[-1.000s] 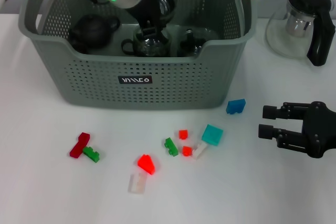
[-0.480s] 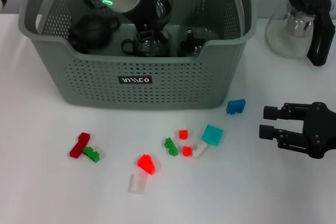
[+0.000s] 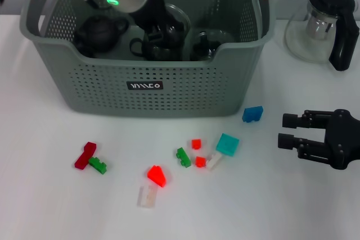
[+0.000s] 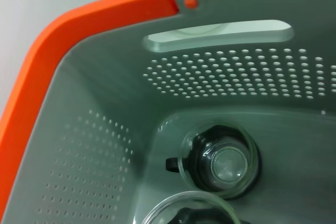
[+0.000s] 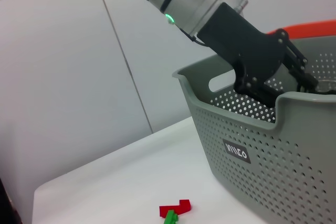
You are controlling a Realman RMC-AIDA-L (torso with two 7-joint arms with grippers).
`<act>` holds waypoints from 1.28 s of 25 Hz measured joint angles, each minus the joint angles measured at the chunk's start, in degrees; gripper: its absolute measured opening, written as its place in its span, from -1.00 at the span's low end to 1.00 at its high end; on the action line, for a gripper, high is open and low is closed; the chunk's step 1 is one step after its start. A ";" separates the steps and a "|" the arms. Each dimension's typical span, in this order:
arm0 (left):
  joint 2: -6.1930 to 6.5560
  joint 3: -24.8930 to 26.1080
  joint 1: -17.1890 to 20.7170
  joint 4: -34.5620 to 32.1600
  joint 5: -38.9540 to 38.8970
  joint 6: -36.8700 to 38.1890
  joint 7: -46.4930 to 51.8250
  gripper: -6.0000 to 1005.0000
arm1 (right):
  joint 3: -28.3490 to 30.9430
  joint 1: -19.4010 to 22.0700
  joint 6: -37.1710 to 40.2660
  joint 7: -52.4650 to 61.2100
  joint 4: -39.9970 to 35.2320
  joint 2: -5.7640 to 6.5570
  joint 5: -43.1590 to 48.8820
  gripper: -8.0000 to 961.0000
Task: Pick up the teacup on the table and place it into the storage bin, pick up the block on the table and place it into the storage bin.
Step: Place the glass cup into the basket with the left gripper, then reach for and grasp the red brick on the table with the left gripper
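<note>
The left tool [image 3: 160, 26] reaches down inside the large grey perforated plastic storage bin [image 3: 146, 91], over a clear glass teacup [image 4: 219, 160] on the bin floor; its grip cannot be told. The right tool [image 3: 288, 130] hangs part open above the white counter [image 3: 45, 206], near a small blue plastic block [image 3: 252, 114]

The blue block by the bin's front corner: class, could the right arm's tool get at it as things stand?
Probably yes. The blue block lies alone on the table, just outside the storage bin, and the right tool hangs part open near it with nothing between them.
</note>
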State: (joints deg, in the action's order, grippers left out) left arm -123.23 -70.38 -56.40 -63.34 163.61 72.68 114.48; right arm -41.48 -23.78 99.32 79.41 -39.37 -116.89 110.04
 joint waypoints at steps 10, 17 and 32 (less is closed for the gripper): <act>0.84 19.39 6.37 -13.63 -24.01 12.06 -4.15 -0.15 | 0.00 0.05 -0.01 -0.04 -0.01 0.00 0.00 0.12; 4.43 35.87 17.28 -3.00 -63.47 25.41 -6.57 -0.15 | 0.00 -0.14 0.00 0.01 -0.01 0.00 -0.05 0.12; -0.94 46.39 39.39 3.18 -48.46 39.09 -37.24 -0.15 | -0.14 -1.00 -0.18 0.02 0.00 -0.37 -0.02 0.12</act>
State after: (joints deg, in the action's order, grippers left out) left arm -124.16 -23.99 -17.00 -60.16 115.15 111.77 77.23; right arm -41.62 -24.78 99.14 79.43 -39.37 -117.26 110.01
